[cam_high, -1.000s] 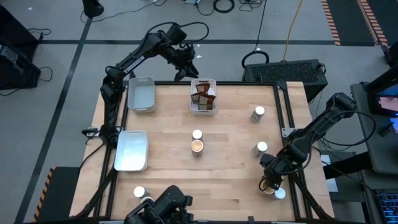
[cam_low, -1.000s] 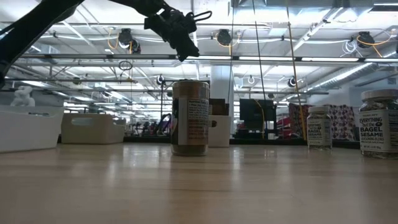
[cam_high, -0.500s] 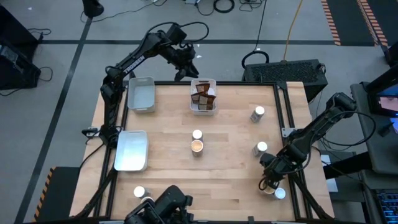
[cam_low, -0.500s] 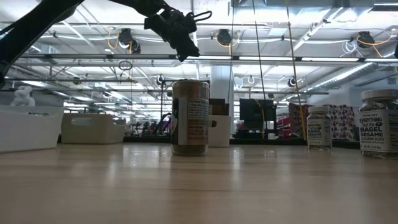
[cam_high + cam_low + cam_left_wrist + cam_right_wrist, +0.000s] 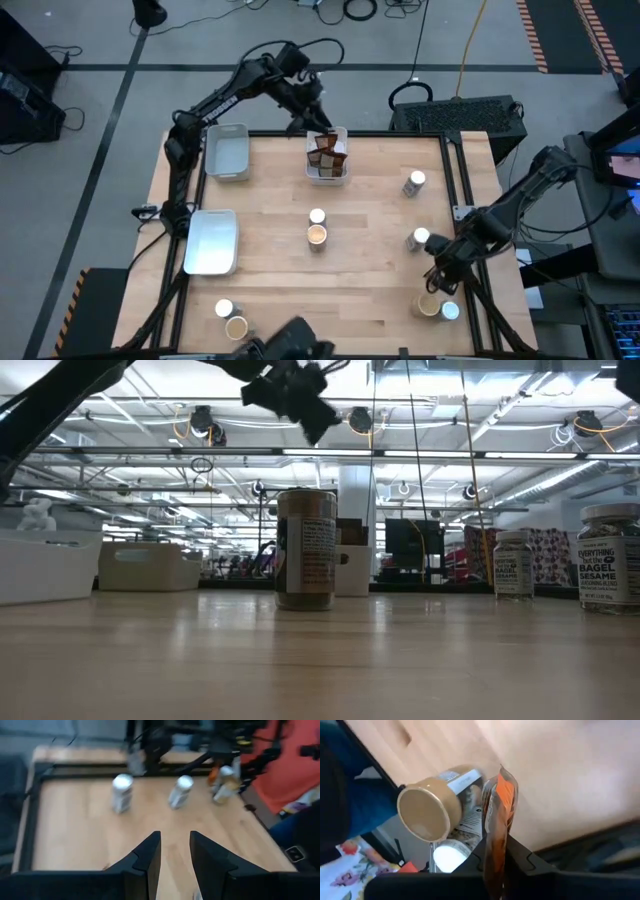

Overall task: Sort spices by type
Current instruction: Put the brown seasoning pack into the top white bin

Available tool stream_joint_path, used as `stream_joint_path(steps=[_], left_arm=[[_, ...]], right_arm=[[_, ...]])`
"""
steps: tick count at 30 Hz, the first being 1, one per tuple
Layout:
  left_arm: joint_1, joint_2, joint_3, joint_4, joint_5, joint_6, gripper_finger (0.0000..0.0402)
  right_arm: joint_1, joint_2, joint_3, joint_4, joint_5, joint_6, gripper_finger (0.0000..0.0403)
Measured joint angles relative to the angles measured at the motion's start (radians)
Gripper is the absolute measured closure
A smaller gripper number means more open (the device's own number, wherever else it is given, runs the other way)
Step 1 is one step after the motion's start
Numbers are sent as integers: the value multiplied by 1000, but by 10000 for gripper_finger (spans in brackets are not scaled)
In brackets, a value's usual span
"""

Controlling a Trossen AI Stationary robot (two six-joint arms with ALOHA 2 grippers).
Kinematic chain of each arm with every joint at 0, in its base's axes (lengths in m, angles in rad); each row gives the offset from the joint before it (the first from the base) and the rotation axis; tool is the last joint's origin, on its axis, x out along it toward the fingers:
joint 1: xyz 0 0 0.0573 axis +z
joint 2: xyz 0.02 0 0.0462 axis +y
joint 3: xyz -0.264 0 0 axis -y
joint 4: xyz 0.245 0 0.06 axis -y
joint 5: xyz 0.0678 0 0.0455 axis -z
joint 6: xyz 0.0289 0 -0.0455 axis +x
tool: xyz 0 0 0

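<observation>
My right gripper (image 5: 443, 278) is near the table's front right corner, shut on a dark brown and orange packet (image 5: 496, 827). Just below it stand a tan-topped jar (image 5: 424, 813) and a white-topped jar (image 5: 447, 858). My left gripper (image 5: 316, 115) hovers open over the far edge, above a small tray (image 5: 328, 176) holding brown packets (image 5: 327, 152). Nothing is between its fingers (image 5: 149, 851). Other white-topped jars (image 5: 414, 182) (image 5: 421, 239) stand on the right. A white-topped jar (image 5: 317, 216) and a tan-topped jar (image 5: 317, 235) stand mid-table. My right gripper pinches the packet between its two fingers, which press on its flat faces (image 5: 492, 851). The packet shows edge-on, and its free end (image 5: 501, 776) sticks out past the fingertips. The fingers slant down from above. The packet is lifted clear of the table.
Two pale trays (image 5: 227, 150) (image 5: 212, 240) sit along the left side. A white-topped jar (image 5: 224, 309) and a tan-topped jar (image 5: 237, 327) stand at the front left. A black frame (image 5: 455, 170) runs along the table's right edge. Bare wood lies between the middle jars and the right-hand ones.
My right gripper has risen and gone a little toward the far edge, so the tan-topped jar at the front right corner now shows. My left gripper has swung toward the table's right, over the far rim of the packet tray.
</observation>
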Motion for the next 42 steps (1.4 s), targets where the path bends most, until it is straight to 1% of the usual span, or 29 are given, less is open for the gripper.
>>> stream_joint_path(steps=[4, 8, 12, 14, 17, 21, 24, 28, 36, 42], left_arm=[[-73, 0, 0, 81, -9, 0, 293], [-138, 0, 0, 174, -10, 0, 293], [-204, 4, 0, 267, -13, 0, 293], [-229, 10, 0, 319, 1, -30, 293], [-255, 39, 0, 412, 54, -114, 293], [-276, 104, 0, 505, 125, -258, 293], [-294, 148, 0, 529, 128, -329, 293], [-312, 189, 0, 537, 128, -360, 293], [-335, 204, 0, 538, 150, -350, 293], [-335, 204, 0, 530, 86, -334, 293]], right_arm=[[-63, -26, 74, -130, 52, -39, 402], [-146, -34, 130, -190, 105, -109, 402], [-245, -32, 158, -175, 147, -226, 402], [-295, -31, 166, -144, 179, -300, 403], [-372, -31, 173, -95, 212, -413, 403], [-469, -24, 174, -31, 223, -541, 403], [-534, -13, 174, 26, 223, -633, 403], [-609, 10, 174, 113, 221, -745, 403], [-738, 76, 173, 179, 128, -891, 403], [-838, 136, 173, 305, 39, -951, 403]])
